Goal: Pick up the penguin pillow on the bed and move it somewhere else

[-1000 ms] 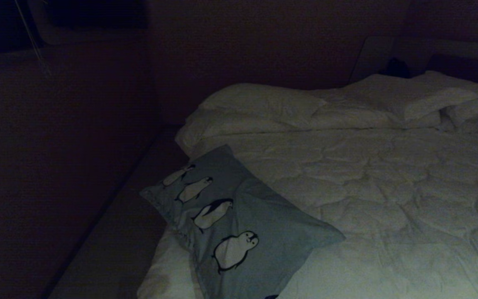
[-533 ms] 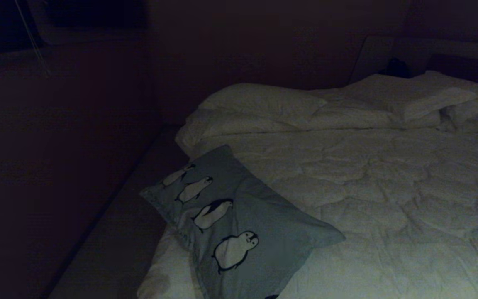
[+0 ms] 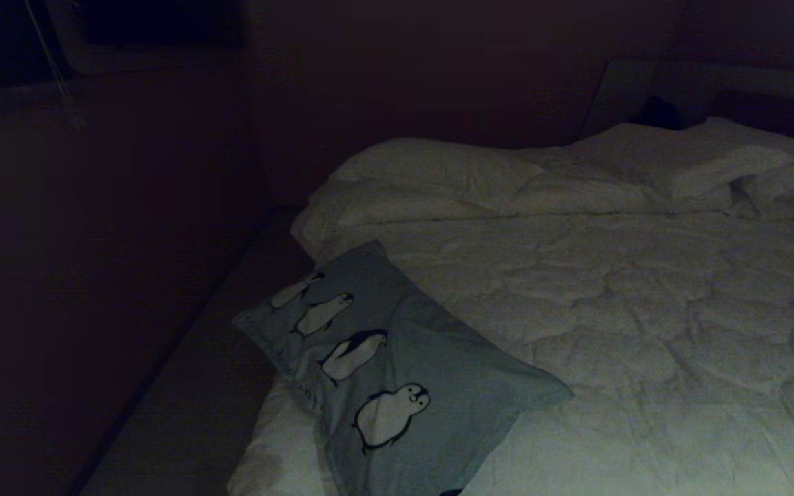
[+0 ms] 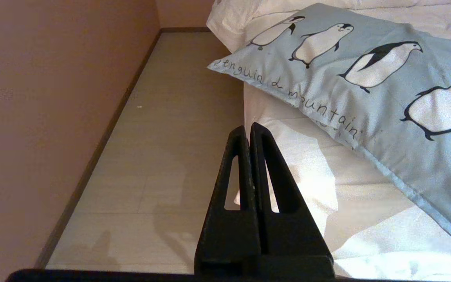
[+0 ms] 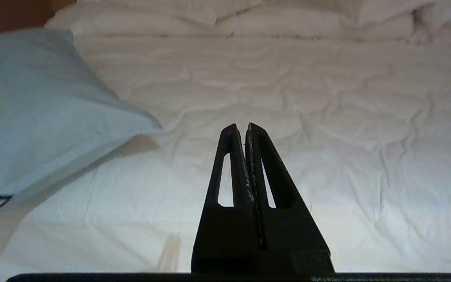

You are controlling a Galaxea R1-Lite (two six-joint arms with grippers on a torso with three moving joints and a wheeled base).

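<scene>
The penguin pillow (image 3: 404, 365), pale blue-grey with a row of black-and-white penguins, lies slantwise on the near left corner of the bed (image 3: 645, 331). Its lettered edge overhangs the bed's side in the left wrist view (image 4: 366, 78). My left gripper (image 4: 248, 127) is shut and empty, held short of the pillow by the bed's side, above the floor. My right gripper (image 5: 241, 127) is shut and empty, held over the white duvet (image 5: 288, 98), with the pillow's plain corner (image 5: 33, 109) off to one side. Neither arm shows in the head view.
Plain white pillows (image 3: 438, 169) and folded bedding (image 3: 679, 162) lie along the head of the bed. A strip of pale floor (image 4: 170, 117) runs between the bed and a reddish-brown wall (image 4: 53, 98).
Nothing on the bed has moved; the head view has only grown a little darker.
</scene>
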